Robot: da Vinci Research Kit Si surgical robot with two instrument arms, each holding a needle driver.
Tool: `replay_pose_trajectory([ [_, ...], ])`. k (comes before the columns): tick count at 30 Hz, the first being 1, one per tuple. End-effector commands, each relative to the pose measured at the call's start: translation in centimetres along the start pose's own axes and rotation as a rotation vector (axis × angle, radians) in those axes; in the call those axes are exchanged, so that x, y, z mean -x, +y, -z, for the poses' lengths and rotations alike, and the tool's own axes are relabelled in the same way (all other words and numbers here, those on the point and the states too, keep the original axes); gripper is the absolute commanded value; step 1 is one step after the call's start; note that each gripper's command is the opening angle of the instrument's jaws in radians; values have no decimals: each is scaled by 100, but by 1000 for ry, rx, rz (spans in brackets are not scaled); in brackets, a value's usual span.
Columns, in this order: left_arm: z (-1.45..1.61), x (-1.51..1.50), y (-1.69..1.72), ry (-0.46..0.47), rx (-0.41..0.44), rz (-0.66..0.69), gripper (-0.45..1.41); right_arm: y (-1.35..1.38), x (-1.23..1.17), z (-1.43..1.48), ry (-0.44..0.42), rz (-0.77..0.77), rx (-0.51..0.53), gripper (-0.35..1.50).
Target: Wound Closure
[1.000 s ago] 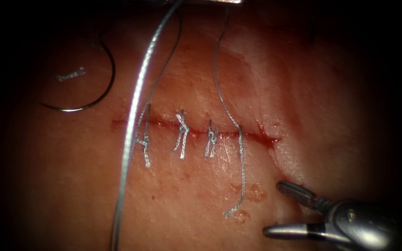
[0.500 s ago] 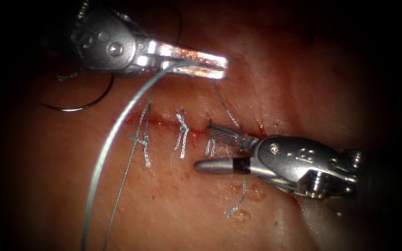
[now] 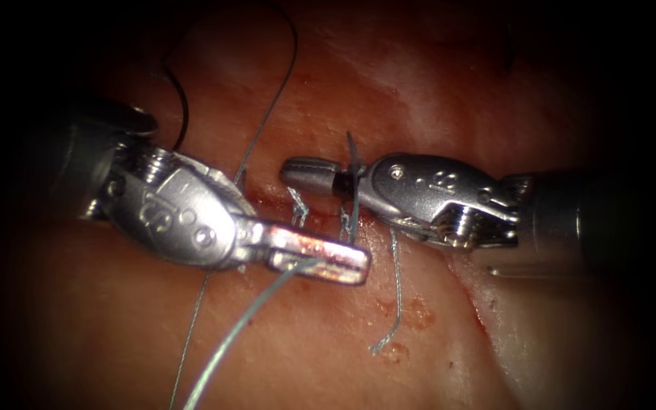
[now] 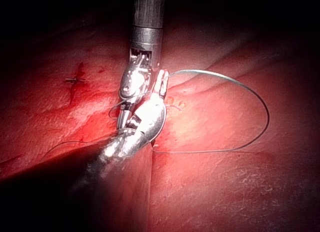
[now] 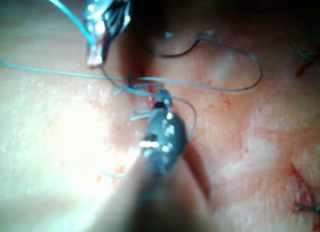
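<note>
- Left tool (image 3: 319, 260): fingers clamped on thread (image 3: 241, 328).
- Right tool (image 3: 320, 175): fingers look closed, thread wrapped round.
- Needle (image 3: 178, 99) lying free on tissue (image 3: 419, 91), upper left of cut (image 3: 267, 199).
- Letters engraved on left tool's body.

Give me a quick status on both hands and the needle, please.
Left hand shut on thread, below the cut. Right hand wrapped by thread; jaw state unclear. Needle free on tissue, upper left.

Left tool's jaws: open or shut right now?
Shut on the thread: the left tool shows its jaws pressed together, with the strand emerging from between them.
</note>
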Motion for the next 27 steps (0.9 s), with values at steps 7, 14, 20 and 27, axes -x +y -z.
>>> replay_pose_trajectory([
  [7,-2,47,8,-9,8,13,-45,8,-24,2,80,-28,-7,-6],
  [14,6,76,-3,-15,9,16,-45,9,-38,12,143,-49,-100,14],
  [20,15,102,-23,-27,-6,19,-45,8,-34,38,195,-80,-180,47],
  [27,12,123,-30,-34,-9,42,-45,3,-31,65,228,-75,-304,44],
])
